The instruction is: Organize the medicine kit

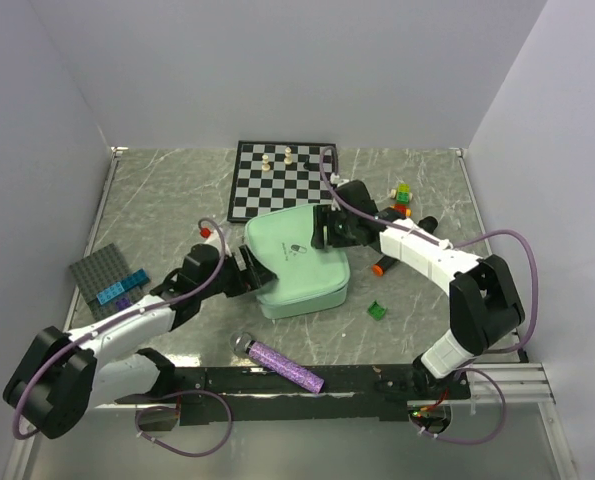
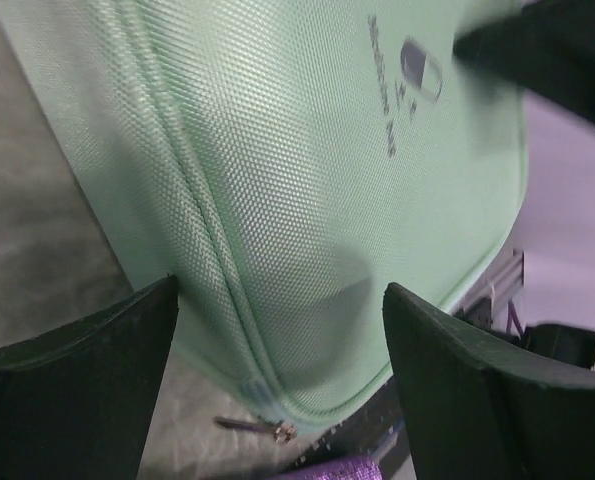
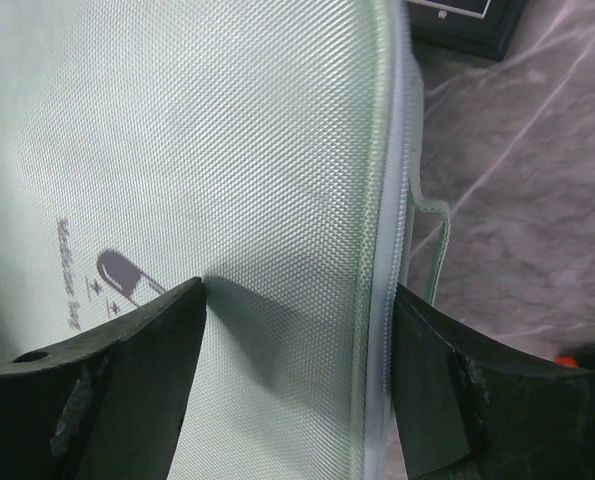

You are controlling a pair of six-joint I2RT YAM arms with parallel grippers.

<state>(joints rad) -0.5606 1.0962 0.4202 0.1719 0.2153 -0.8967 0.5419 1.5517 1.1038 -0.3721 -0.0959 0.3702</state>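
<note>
The medicine kit (image 1: pixel 302 262) is a mint-green soft case, closed, lying at the table's centre with a dark pill logo (image 1: pixel 297 250) on its lid. My left gripper (image 1: pixel 249 270) is open at the kit's left side. In the left wrist view (image 2: pixel 280 290) its fingers straddle the kit's rounded corner (image 2: pixel 307 180), with the zip pull (image 2: pixel 262 428) lying on the table below. My right gripper (image 1: pixel 327 232) is open at the kit's far right edge. In the right wrist view (image 3: pixel 297 290) one finger rests on the lid (image 3: pixel 227 150) and the other stands beside the zipper seam.
A chessboard (image 1: pixel 282 180) with a few pieces lies behind the kit. A dark studded plate (image 1: pixel 105 275) with blue bricks is at the left. A purple tube (image 1: pixel 287 366) lies at the near edge. An orange-tipped microphone (image 1: pixel 382 266), a green brick (image 1: pixel 377 310) and loose bricks (image 1: pixel 402 195) are on the right.
</note>
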